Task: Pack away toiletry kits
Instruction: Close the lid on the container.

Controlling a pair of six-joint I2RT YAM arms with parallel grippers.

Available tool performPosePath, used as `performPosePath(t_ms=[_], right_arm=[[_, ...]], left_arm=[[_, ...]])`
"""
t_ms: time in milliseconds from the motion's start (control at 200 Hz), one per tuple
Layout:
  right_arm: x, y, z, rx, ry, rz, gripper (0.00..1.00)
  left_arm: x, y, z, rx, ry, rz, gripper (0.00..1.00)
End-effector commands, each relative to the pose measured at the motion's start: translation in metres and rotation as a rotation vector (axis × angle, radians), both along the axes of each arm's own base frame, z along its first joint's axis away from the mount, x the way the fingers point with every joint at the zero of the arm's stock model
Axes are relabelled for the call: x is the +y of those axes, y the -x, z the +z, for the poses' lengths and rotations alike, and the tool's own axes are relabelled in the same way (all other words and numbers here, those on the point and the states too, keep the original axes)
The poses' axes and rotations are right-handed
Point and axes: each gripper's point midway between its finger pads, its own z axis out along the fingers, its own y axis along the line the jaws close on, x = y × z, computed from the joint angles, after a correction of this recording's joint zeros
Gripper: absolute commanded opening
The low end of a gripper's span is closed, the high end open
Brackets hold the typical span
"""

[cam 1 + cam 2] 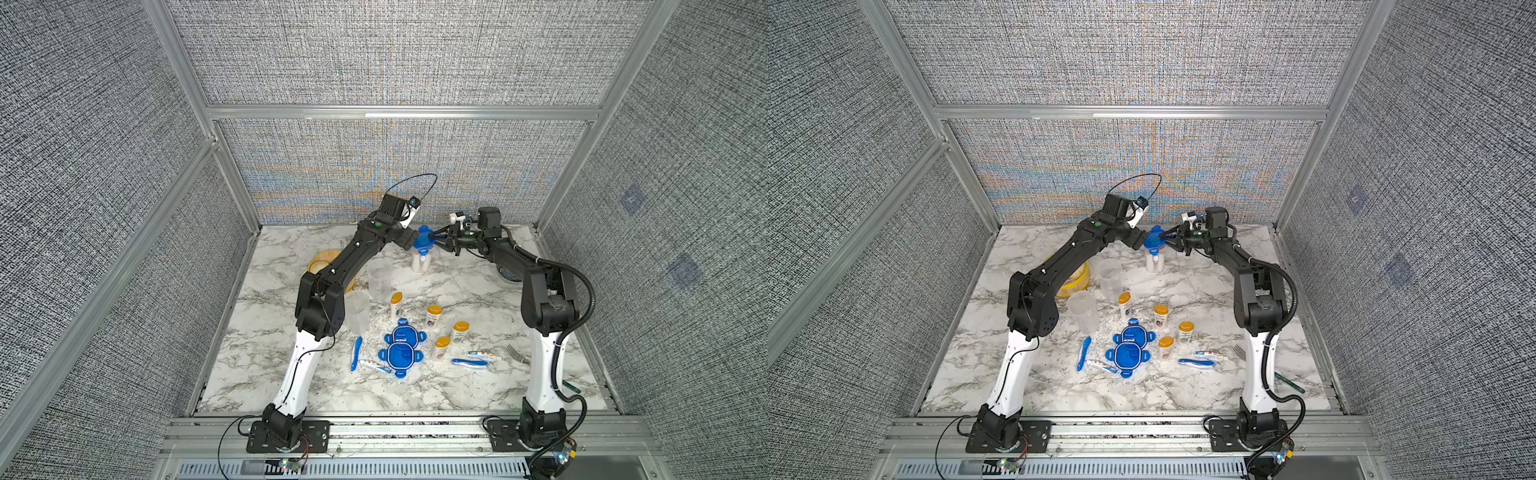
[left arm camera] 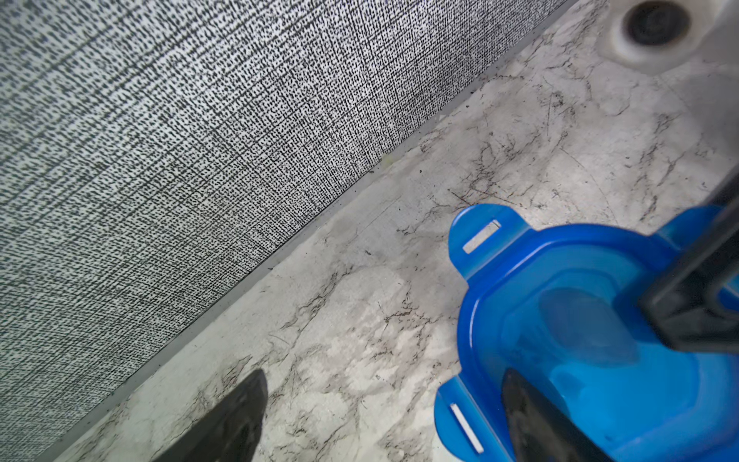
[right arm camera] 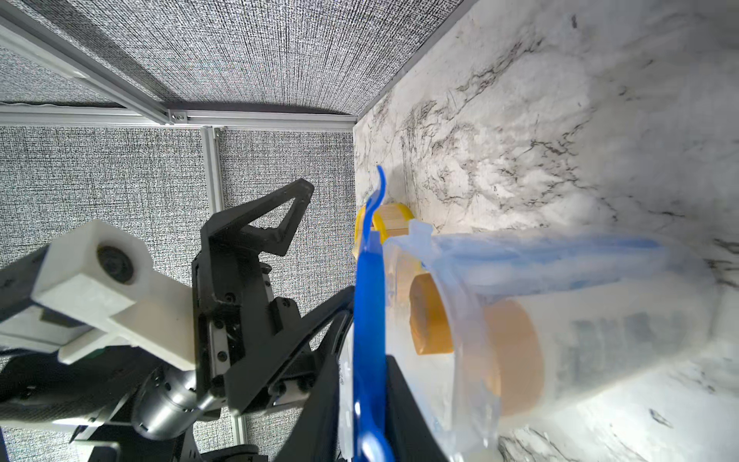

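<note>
My right hand (image 1: 434, 239) is closed narrow on the edge of a blue lid (image 1: 423, 241). In the right wrist view its two fingers (image 3: 408, 412) press on both faces of the lid. The lid lies over the mouth of the far tub (image 1: 422, 262), which stands at the back of the desk (image 1: 457, 395). Its tabs stick out, not clipped down. My left hand (image 1: 409, 240) is open wide at the same lid, with one finger over its top. Inside this tub I see a white bottle with an orange cap (image 3: 600, 348) and a blue toothbrush (image 3: 560, 256). Nearer to me, two empty tubs (image 1: 380, 277) stand by my left arm. Two spare lids (image 1: 401, 355) lie overlapping in the middle of the desk. Around them are four loose bottles (image 1: 433, 316), two loose toothbrushes (image 1: 356, 353) and two toothpaste tubes (image 1: 482, 354).
</note>
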Motion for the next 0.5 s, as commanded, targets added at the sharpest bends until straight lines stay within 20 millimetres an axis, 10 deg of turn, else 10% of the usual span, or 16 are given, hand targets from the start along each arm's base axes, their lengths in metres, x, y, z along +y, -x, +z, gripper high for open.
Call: performPosePath(t_ms=[0, 495], right_arm=[[-0.005, 0.0, 0.008, -0.045, 0.012, -0.016, 0.25], [-0.066, 0.007, -0.007, -0.149, 0.381, -0.253, 0.38]], left_arm=[[0.004, 0.009, -0.021, 0.066, -0.052, -0.014, 0.91], [0.002, 0.011, -0.017, 0.06, -0.051, -0.036, 0.91]])
